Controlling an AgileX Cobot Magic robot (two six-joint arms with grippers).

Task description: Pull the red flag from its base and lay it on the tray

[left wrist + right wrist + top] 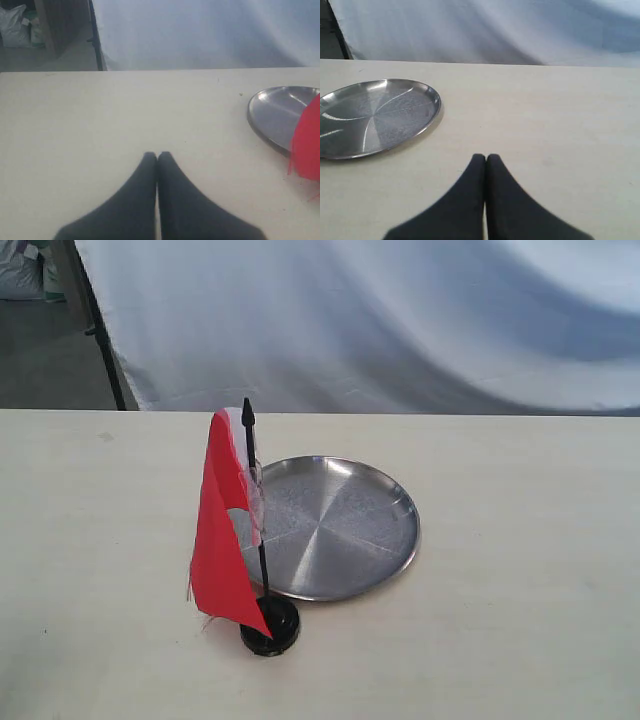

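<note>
The red flag [218, 540] stands upright on its thin black pole, plugged into the small round black base [271, 628] near the table's front. Just behind and to the right of it lies the round steel tray [345, 525], with nothing on it. Neither gripper shows in the exterior view. In the left wrist view my left gripper [157, 156] is shut over bare table, with the tray's rim [260, 130] and a strip of the red flag [306, 145] off to one side. My right gripper [485, 158] is shut too, apart from the tray [375, 116].
The pale table [520, 620] reaches to a far edge, behind which hangs a white cloth backdrop [400, 320]. A dark stand leg [100, 330] and bags sit on the floor at the back left.
</note>
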